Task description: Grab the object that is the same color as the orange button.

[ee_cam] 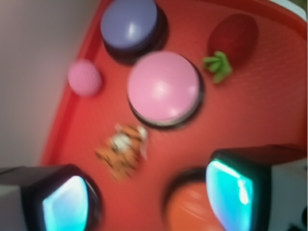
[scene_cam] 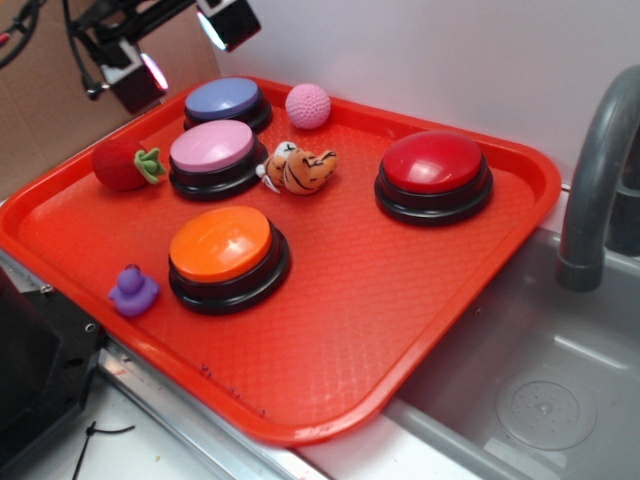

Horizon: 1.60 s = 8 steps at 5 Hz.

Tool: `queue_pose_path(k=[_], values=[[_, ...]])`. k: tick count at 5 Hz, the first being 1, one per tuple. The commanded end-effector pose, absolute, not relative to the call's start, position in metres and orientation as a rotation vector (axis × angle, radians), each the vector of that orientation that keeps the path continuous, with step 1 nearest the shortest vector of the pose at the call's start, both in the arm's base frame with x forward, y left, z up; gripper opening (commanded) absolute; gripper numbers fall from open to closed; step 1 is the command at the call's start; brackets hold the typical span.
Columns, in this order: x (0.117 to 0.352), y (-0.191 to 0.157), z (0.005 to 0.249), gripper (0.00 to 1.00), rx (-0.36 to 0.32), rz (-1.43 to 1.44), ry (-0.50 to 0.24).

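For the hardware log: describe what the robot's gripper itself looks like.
The gripper has two chunky black fingers, each with a glowing pale cyan-white pad on its inner face. In the exterior view the same black blocks show bright white-pink lit faces, with black cables trailing behind them.

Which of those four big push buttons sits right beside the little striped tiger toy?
The pink button, almost touching the tiger. The purple, orange and red buttons sit farther off.
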State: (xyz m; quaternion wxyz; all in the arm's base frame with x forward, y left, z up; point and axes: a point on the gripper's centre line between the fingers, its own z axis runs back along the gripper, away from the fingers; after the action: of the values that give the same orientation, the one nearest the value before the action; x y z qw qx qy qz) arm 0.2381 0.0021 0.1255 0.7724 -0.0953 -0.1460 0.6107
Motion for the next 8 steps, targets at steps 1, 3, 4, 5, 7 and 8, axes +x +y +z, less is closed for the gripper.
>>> queue_pose_path(k=[1,3,4,5,7,8], values=[[0.282,-0.002,0.076,1.00,-0.127,1.428,-0.315],[0.288,-0.026,0.032,1.00,-0.075,1.332,-0.264],[0.285,-0.030,0.024,1.00,-0.067,1.311,-0.226],[0.285,-0.027,0.022,0.00,-0.057,1.303,-0.234],[0.280,-0.018,0.053,0.00,-0.107,1.101,-0.211],[0.274,-0.014,0.080,0.00,-0.108,0.887,-0.154]])
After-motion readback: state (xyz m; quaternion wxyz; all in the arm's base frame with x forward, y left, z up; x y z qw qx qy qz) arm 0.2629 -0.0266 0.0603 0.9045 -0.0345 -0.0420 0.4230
